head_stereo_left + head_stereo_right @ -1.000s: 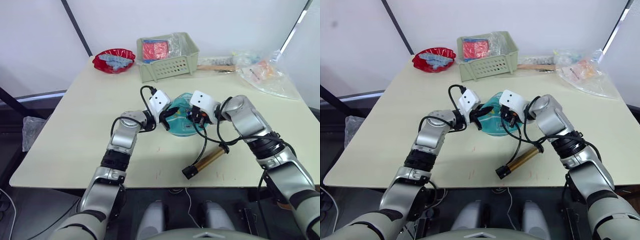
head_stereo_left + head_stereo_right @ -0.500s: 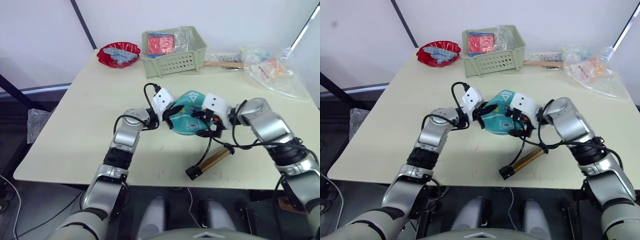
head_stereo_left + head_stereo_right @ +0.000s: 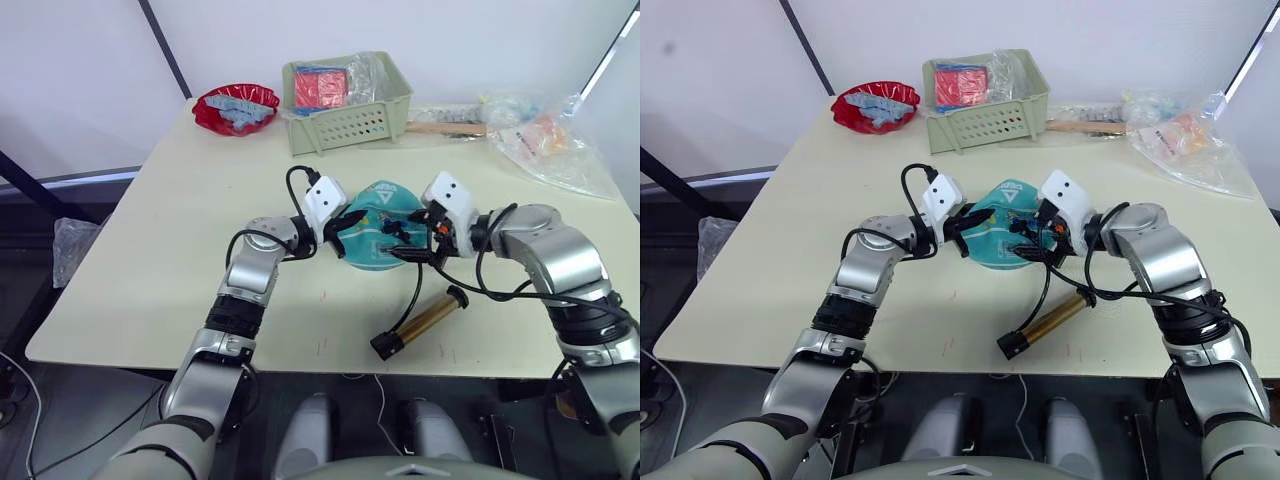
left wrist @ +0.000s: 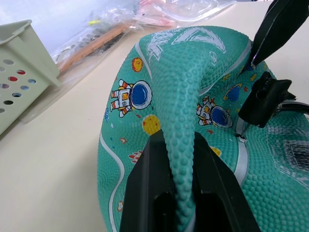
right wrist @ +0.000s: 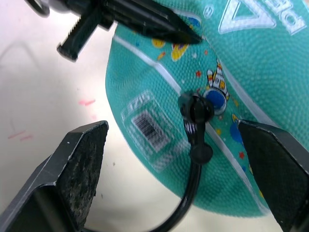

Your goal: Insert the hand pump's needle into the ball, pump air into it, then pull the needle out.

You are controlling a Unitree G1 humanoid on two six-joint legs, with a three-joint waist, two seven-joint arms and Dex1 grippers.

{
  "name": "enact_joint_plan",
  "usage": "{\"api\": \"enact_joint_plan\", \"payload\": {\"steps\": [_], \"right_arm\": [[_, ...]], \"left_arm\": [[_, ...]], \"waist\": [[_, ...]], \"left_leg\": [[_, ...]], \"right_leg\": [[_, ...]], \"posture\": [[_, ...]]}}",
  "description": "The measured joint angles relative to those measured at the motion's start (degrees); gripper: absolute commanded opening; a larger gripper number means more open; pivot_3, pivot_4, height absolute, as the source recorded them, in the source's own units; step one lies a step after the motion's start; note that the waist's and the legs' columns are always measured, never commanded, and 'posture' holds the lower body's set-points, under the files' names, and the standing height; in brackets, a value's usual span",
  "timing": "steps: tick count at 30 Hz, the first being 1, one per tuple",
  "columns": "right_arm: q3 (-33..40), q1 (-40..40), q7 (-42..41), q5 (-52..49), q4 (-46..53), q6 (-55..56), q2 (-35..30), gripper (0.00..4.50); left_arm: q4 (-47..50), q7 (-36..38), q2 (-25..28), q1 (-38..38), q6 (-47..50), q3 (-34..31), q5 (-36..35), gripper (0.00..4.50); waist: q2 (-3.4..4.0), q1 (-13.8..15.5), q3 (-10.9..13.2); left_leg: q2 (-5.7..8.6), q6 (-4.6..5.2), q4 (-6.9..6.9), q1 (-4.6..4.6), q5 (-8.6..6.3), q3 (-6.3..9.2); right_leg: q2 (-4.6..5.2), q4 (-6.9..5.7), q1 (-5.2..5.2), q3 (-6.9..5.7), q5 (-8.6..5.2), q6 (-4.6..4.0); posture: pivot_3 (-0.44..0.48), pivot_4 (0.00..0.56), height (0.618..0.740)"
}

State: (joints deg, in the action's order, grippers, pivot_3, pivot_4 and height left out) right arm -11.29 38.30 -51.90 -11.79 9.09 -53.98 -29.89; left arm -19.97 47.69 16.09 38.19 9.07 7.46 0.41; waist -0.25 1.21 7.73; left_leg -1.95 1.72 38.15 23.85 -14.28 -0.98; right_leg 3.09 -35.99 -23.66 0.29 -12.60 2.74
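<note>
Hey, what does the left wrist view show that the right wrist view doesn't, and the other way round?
Left wrist view alone: the left gripper shut on a raised fold of the limp ball, plus the green basket and the plastic bags behind it.

Right wrist view alone: both fingers of the right gripper, open.

Both: the teal ball, its astronaut prints, and the needle fitting standing in the ball.

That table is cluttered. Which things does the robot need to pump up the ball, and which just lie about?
In use: teal rubber ball; gold-barrelled hand pump; needle fitting on its black hose.

Lying about: green plastic basket; red bowl; clear plastic bags.
</note>
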Motion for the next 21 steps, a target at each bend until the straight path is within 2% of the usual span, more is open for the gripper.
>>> {"api": "enact_joint_plan", "payload": {"steps": [2,3,21], "right_arm": [[0.01,0.00,1.01,-0.30,-0.77,0.05,0.38,3.59],[0.00,0.00,1.55,-0.33,-1.41,0.24,0.72,3.07],[-0.72,2.52,3.62,-0.73,-9.97,2.81,3.97,3.07]], "left_arm": [[0.02,0.00,-0.01,-0.02,0.00,0.00,0.00,0.00],[0.05,0.00,-0.01,-0.04,0.00,0.00,0.00,0.00],[0.07,-0.38,0.44,-0.01,0.11,-0.08,0.01,0.00]], "waist": [[0.00,-0.05,0.00],[0.00,-0.03,0.00],[0.01,-0.35,0.00]], "left_leg": [[0.00,0.00,0.00,-0.01,0.00,-0.01],[0.00,0.00,0.00,-0.01,0.00,0.00],[0.00,0.00,0.00,-0.06,0.00,-0.01]], "right_leg": [[0.00,0.00,0.02,0.00,0.00,0.00],[0.00,0.00,0.02,0.00,0.00,0.00],[-0.03,-0.02,0.05,0.02,0.01,0.03]], "posture": [[0.000,0.150,0.738],[0.000,0.150,0.738],[0.000,0.150,0.738]]}}
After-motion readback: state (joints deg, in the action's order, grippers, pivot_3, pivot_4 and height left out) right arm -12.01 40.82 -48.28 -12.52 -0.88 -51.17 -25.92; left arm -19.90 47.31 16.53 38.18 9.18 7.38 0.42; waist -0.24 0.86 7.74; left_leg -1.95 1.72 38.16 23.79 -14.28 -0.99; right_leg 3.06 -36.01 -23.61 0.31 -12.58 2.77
